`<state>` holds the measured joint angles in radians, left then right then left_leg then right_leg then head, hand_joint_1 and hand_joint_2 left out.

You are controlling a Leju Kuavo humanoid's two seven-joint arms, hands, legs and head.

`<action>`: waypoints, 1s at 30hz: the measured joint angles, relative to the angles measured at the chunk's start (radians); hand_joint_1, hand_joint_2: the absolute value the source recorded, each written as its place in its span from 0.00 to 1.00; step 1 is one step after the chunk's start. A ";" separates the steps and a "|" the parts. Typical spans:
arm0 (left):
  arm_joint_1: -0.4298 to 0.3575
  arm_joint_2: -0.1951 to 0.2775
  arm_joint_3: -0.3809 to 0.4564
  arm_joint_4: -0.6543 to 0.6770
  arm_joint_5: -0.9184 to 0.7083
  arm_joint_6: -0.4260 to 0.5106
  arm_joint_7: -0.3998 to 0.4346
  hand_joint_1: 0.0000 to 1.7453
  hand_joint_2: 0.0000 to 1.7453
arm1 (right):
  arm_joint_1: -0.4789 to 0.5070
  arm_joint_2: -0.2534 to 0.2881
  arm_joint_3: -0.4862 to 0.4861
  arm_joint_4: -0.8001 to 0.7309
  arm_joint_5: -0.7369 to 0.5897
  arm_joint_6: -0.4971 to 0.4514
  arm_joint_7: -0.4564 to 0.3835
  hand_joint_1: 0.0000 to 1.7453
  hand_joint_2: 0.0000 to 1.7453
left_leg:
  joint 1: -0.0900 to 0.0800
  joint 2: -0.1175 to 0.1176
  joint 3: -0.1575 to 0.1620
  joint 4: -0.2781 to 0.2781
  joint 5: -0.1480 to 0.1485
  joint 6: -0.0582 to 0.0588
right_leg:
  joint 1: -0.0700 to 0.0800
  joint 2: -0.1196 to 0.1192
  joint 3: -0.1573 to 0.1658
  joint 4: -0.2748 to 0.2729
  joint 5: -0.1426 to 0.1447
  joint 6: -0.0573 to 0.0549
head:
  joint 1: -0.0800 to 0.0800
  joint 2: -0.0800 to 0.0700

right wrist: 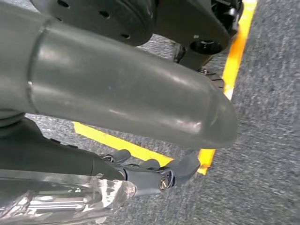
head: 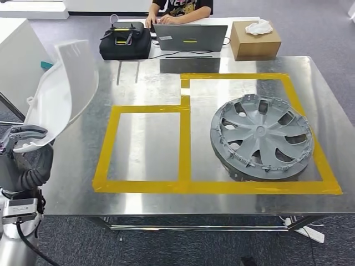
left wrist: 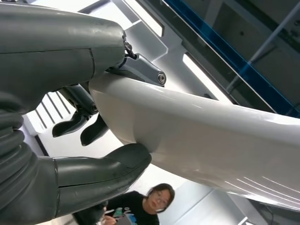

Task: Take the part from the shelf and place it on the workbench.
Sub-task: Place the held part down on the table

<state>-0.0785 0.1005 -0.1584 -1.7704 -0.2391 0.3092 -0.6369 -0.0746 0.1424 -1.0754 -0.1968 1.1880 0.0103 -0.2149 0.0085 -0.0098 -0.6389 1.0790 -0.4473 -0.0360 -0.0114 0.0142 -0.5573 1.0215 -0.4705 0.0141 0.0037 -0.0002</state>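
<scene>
Left hand [head: 23,138] grasping a white curved panel [head: 62,91] at its lower edge, raised beside the left end of the steel workbench [head: 146,88]; thumb [left wrist: 106,171] under the panel, fingers [left wrist: 141,68] over it. Right hand [right wrist: 155,173] hanging over grey carpet [right wrist: 265,140], fingers extended, empty. Grey wheel cover [head: 262,136] lying inside the larger yellow-taped rectangle [head: 184,185].

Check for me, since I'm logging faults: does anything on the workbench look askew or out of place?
Only slightly: the grey wheel cover overlaps the yellow tape at its right edge rather than sitting squarely inside its rectangle. The white part is in the left hand.
</scene>
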 joint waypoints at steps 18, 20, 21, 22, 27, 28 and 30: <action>-0.196 0.005 -0.214 0.446 -0.184 -0.046 0.115 1.00 1.00 | -0.012 0.001 0.039 0.001 0.035 0.025 0.029 0.00 0.00 | -0.005 -0.002 0.016 -0.080 0.046 0.024 | 0.004 -0.003 0.023 -0.027 -0.014 0.027 | -0.001 0.000; -0.202 0.006 -0.231 0.488 -0.190 -0.046 0.116 1.00 1.00 | -0.012 0.001 0.042 0.001 0.035 0.026 0.030 0.00 0.00 | -0.005 -0.002 0.016 -0.080 0.046 0.025 | 0.003 -0.003 0.022 -0.026 -0.014 0.030 | -0.001 0.000; -0.206 0.006 -0.238 0.505 -0.191 -0.046 0.116 1.00 1.00 | -0.012 0.001 0.042 0.001 0.035 0.026 0.030 0.00 0.00 | -0.005 -0.002 0.016 -0.080 0.047 0.026 | 0.004 -0.003 0.022 -0.026 -0.014 0.030 | -0.001 0.000; -0.210 0.006 -0.244 0.520 -0.192 -0.046 0.116 1.00 1.00 | -0.012 0.001 0.043 0.001 0.035 0.027 0.030 0.00 0.00 | -0.004 -0.002 0.016 -0.080 0.047 0.026 | 0.004 -0.003 0.022 -0.025 -0.014 0.030 | -0.001 0.000; -0.222 0.006 -0.257 0.558 -0.192 -0.046 0.117 1.00 1.00 | -0.012 0.001 0.043 0.001 0.035 0.027 0.031 0.00 0.00 | -0.001 -0.002 0.017 -0.081 0.049 0.025 | 0.007 -0.003 0.020 -0.023 -0.014 0.030 | -0.001 0.000; -0.222 0.006 -0.258 0.561 -0.192 -0.046 0.117 1.00 1.00 | -0.012 0.001 0.043 0.001 0.035 0.027 0.031 0.00 0.00 | -0.001 -0.002 0.017 -0.081 0.049 0.025 | 0.007 -0.003 0.020 -0.023 -0.014 0.030 | -0.001 0.000; -0.224 0.006 -0.260 0.568 -0.192 -0.046 0.117 1.00 1.00 | -0.012 0.001 0.043 0.001 0.035 0.027 0.031 0.00 0.00 | -0.001 -0.002 0.017 -0.081 0.050 0.024 | 0.008 -0.003 0.020 -0.022 -0.014 0.030 | -0.001 0.000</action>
<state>-0.3020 0.1060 -0.4185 -1.2021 -0.4311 0.2632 -0.5200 -0.0864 0.1431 -1.0327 -0.1961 1.2234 0.0374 -0.1838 0.0078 -0.0117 -0.6224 0.9983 -0.3978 -0.0116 -0.0033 0.0113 -0.5373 0.9996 -0.4847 0.0440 0.0030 -0.0002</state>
